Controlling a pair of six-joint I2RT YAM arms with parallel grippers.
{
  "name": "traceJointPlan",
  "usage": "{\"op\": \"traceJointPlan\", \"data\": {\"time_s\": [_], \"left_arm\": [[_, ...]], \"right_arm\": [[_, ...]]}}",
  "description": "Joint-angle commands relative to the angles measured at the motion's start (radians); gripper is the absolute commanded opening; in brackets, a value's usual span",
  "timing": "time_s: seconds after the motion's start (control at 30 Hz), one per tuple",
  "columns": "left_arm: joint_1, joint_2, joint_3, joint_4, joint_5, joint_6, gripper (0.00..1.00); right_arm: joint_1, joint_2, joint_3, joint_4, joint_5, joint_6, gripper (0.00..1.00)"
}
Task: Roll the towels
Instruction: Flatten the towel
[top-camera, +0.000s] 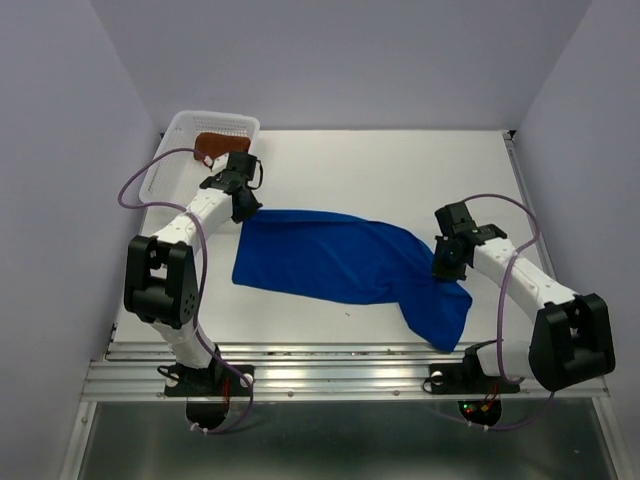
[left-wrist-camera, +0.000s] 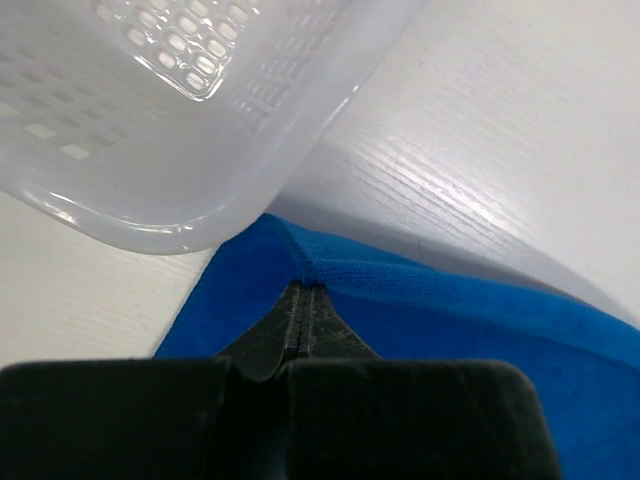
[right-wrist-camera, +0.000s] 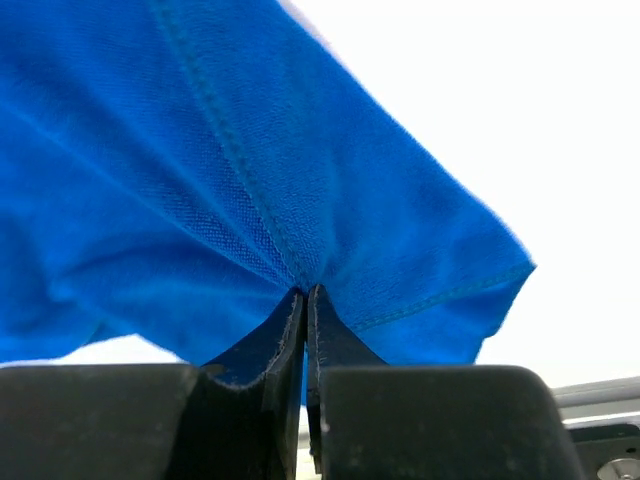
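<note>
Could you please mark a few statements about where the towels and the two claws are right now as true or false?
1. The left claw is shut on a corner of the blue towel. True.
2. The rust-brown towel lies spread out on the table. False: it sits bunched inside the white basket at the far left.
3. The right claw hangs open above bare table. False: it is shut, pinching the blue towel near a stitched seam.
4. The blue towel is not yet rolled. True: it lies mostly opened out between the two arms.
</note>
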Motion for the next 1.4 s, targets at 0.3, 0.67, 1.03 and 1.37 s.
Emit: {"op": "traceJointPlan", "data": {"time_s": [0.3, 0.67, 1.03, 1.37], "left_arm": [[0.041, -0.03, 0.059, -0.032, -0.069, -0.014, 0.0], [0.068, -0.132, 0.125, -0.048, -0.072, -0.017, 0.0], [0.102, -0.212, 0.105, -0.075, -0.124, -0.021, 0.0], [0.104, -0.194, 0.059, 0.018, 0.012, 0.003, 0.0]], "right_arm": [[-0.097, -0.099, 0.183, -0.16, -0.019, -0.085, 0.06], [-0.14, 0.047, 0.261, -0.102, 0.187, -0.135, 0.06], [-0.243, 0.056, 0.207, 0.011, 0.019, -0.232, 0.08], [-0.243, 0.119, 0.134, 0.154, -0.469, -0.327, 0.14]]}}
